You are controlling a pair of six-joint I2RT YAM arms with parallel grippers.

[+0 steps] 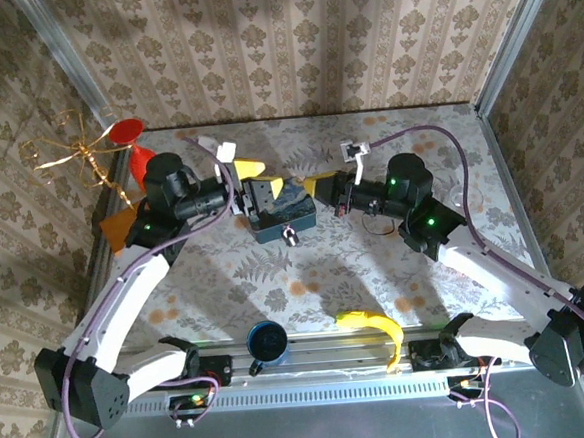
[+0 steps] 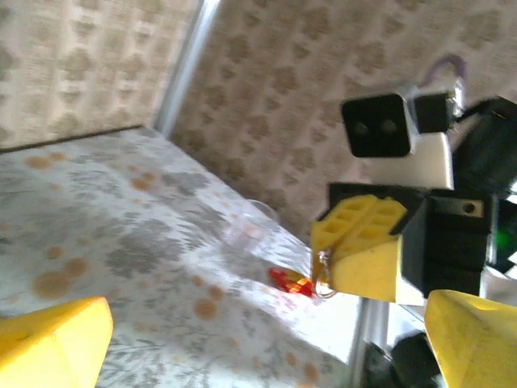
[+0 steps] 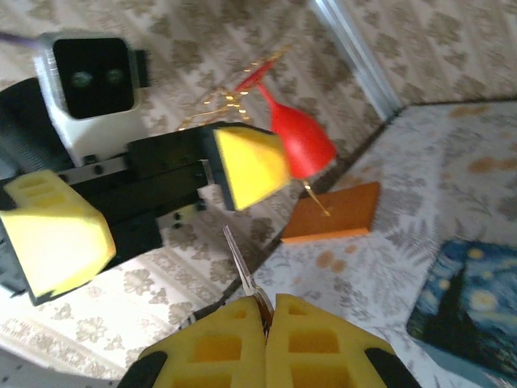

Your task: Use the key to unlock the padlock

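1. Padlock [image 1: 290, 236]: one. A small silvery piece at the near edge of the blue painted tin [image 1: 284, 218], mid-bench. It is too small to tell how its shackle stands.
2. Key [image 3: 241, 263]: one. It is pinched in the right claw [image 3: 265, 319], whose fingers are closed tight on it. The blade sticks out past the fingertips, probably so it can be steered into the keyhole. It is held in the air, apart from the padlock.
3. Left claw [image 2: 266, 331]: fingers spread wide, gripping nothing. It faces the right claw high above the tin.
4. Bench [image 1: 226, 284]: one, under a floral cloth.
5. Bystanders, one each, well apart from the tin: red goblet [image 3: 295, 137], orange block [image 3: 335, 214], blue cup [image 1: 267, 341], banana [image 1: 375, 323].
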